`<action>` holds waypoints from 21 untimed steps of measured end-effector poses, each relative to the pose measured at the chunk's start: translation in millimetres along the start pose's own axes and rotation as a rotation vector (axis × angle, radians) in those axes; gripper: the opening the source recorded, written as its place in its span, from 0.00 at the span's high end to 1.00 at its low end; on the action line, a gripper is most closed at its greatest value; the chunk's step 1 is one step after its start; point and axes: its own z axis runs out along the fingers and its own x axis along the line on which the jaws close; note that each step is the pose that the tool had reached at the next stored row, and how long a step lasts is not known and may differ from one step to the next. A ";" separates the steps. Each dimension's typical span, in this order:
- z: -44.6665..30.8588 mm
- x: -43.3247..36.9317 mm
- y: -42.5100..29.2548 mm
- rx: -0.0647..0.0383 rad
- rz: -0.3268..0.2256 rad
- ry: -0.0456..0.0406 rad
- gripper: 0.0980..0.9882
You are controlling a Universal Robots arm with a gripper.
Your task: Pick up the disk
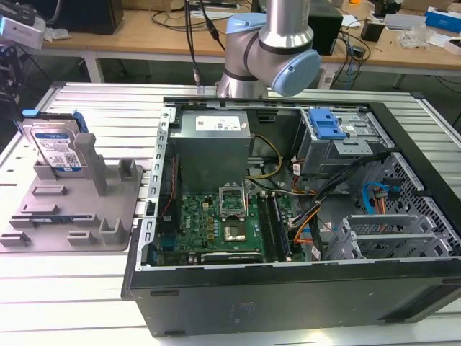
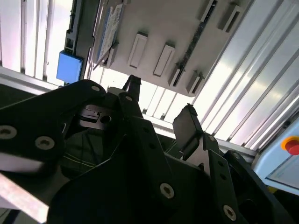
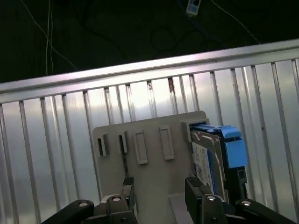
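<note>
The disk [image 1: 57,148] is a silver drive with a blue-and-white label and a blue frame. It stands upright on its edge in the grey fixture tray [image 1: 72,209] at the exterior view's left. Both wrist views look down on the tray [image 3: 149,126] [image 2: 159,23] from a distance. In the first wrist view my gripper [image 3: 160,186] is open, with nothing between its black fingers [image 3: 127,186]. The disk [image 3: 210,156] sits beyond one finger, off the line of the gap and apart from it. In the second wrist view the gripper [image 2: 160,100] hangs well above the disk [image 2: 106,32].
An open computer case [image 1: 288,216] takes up the middle and the exterior view's right, with a blue-handled drive cage [image 1: 328,130] inside. My arm's base and shoulder rise behind the case. Everything rests on a ribbed metal table [image 1: 79,288]. Cluttered benches stand at the back.
</note>
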 end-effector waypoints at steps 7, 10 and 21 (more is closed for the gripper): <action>0.6 -0.2 -1.3 0.000 -0.112 0.0031 0.48; 0.7 -0.2 -1.3 0.000 -0.112 0.0029 0.48; 2.1 -25.7 6.0 0.001 -0.103 0.0026 0.48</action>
